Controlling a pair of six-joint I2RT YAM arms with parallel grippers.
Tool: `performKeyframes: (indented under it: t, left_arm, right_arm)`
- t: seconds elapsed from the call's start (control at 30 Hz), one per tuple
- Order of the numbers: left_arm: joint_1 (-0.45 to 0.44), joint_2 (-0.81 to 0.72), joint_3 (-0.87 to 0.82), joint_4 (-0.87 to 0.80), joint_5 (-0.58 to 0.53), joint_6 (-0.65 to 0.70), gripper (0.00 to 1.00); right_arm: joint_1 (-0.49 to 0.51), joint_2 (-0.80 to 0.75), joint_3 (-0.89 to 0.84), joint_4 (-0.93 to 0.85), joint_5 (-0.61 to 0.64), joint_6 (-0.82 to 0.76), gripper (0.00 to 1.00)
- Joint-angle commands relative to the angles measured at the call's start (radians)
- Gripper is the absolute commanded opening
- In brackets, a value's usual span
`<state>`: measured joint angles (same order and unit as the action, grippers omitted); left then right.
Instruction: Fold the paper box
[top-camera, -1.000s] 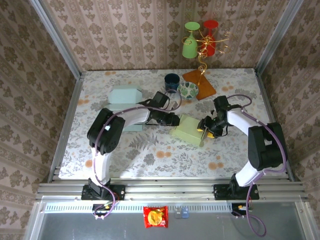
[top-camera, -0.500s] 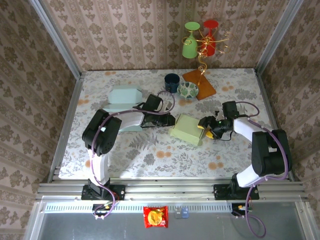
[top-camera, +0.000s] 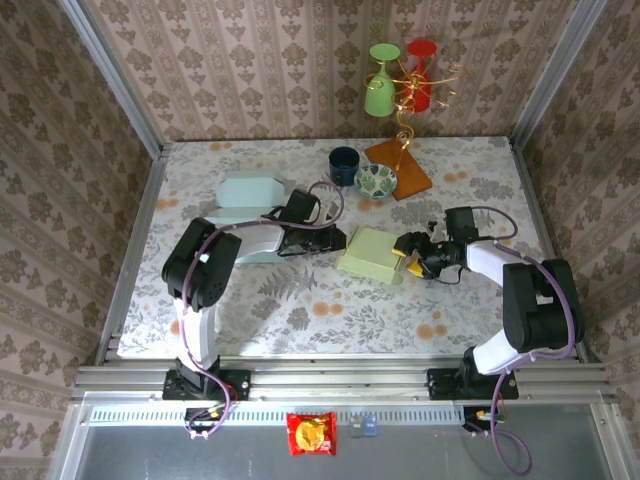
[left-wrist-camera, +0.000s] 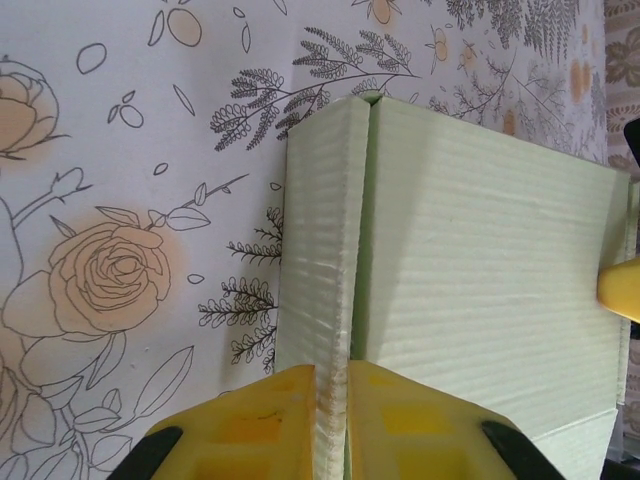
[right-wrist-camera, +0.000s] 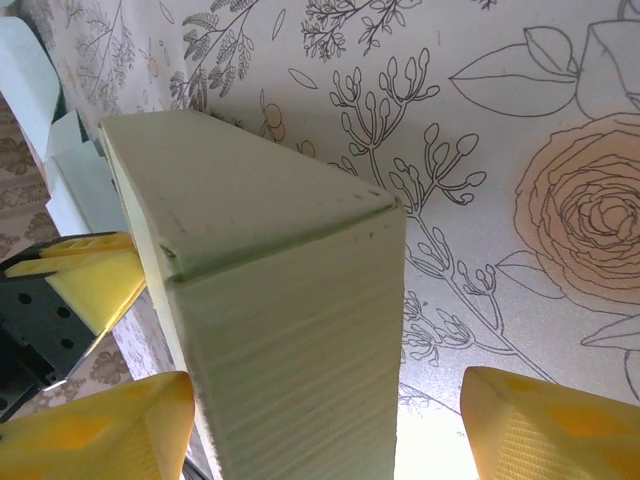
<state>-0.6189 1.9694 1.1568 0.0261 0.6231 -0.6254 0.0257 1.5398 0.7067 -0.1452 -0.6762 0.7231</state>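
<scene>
A pale green paper box lies near the table's middle, lid down. My left gripper meets its left edge; the left wrist view has both yellow fingers pinched on a thin flap of the box. My right gripper is at the box's right end. In the right wrist view its yellow fingers stand wide apart, with the box's end face between them and touching neither.
A second pale blue-green box lies behind the left arm. At the back stand a dark cup, a patterned bowl, an orange mat and a wire stand with green and red glasses.
The right gripper has opened wider at the box's right end and barely moved. The left gripper slid slightly left with the flap; the box shifted a little up-left.
</scene>
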Motion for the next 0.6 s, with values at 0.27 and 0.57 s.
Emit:
performKeyframes:
  t: [0.27,0.57]
  left_arm:
    - [0.008,-0.010,-0.018,-0.004,-0.004,-0.017,0.15]
    - [0.007,-0.003,-0.016,0.016,0.000,-0.029,0.15]
  right_arm:
    - [0.008,0.020,-0.049,0.215,-0.083,0.133,0.70]
    - [0.035,0.043,-0.067,0.295,-0.083,0.210,0.62]
